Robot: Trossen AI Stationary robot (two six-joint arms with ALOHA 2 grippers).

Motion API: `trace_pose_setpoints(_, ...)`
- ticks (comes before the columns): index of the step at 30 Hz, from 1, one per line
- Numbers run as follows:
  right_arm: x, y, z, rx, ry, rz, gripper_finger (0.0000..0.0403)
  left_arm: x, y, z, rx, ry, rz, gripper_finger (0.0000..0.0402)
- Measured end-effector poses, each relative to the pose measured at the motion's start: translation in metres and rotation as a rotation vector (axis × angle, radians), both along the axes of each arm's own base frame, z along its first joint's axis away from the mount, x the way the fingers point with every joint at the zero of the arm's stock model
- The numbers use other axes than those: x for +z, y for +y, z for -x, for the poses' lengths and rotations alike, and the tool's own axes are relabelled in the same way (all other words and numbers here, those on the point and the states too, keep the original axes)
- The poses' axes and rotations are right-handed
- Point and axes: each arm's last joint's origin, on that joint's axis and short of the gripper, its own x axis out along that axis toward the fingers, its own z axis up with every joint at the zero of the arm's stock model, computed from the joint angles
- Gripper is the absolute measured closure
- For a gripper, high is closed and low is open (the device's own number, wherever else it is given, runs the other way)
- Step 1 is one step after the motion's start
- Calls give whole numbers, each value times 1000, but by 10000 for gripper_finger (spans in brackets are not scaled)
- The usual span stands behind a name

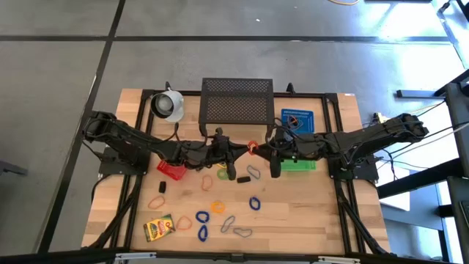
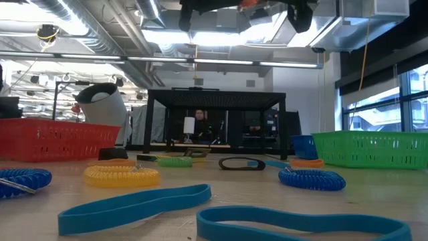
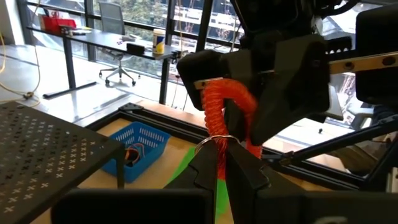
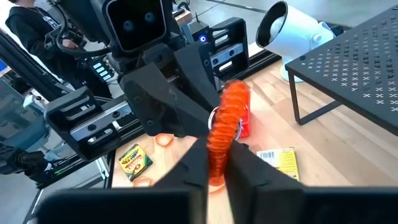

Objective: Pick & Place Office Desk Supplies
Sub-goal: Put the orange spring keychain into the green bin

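An orange coiled loop (image 1: 252, 147) with a small metal ring hangs high above the table's middle, in front of the black mesh shelf. My left gripper (image 1: 245, 149) reaches it from the left and my right gripper (image 1: 259, 149) from the right. Both are shut on it, fingertips almost meeting. The low view shows only a bit of the orange coil (image 2: 245, 3) at its top edge. Other supplies lie flat on the near half of the table: blue loops (image 1: 202, 218), a yellow coil (image 1: 218, 207), black blocks (image 1: 242, 180) and a printed box (image 1: 159, 227). My left gripper pinches the orange coil between its two fingers, at the end with the metal ring (image 3: 215, 140). The fingers come level from the table's left. The coil is lifted clear of the table. My right gripper pinches the coil's other part (image 4: 217, 157) between its two fingers, coming from the table's right and slanting slightly down. In the left wrist view one of its fingers (image 3: 286, 81) stands on each side of the coil. The coil stretches between the two grippers.
The black mesh shelf (image 1: 237, 101) and a tipped white mug (image 1: 168, 105) stand at the far side. A blue basket (image 1: 297, 121) is at the far right, a green basket (image 1: 299, 165) under my right arm and a red basket (image 1: 171, 170) under my left.
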Motion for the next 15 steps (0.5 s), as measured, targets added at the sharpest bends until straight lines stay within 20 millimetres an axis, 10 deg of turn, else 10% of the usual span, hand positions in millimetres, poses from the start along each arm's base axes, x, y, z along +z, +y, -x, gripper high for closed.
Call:
trace_pose_setpoints(8, -2, 0, 1, -1, 24, -21, 384, 0, 1, 0, 25, -3, -5, 372)
trace_pose_setpoints(15, -11, -15, 15, -65, 183, -35, 391, -4, 1, 0, 30, 14, 74, 271)
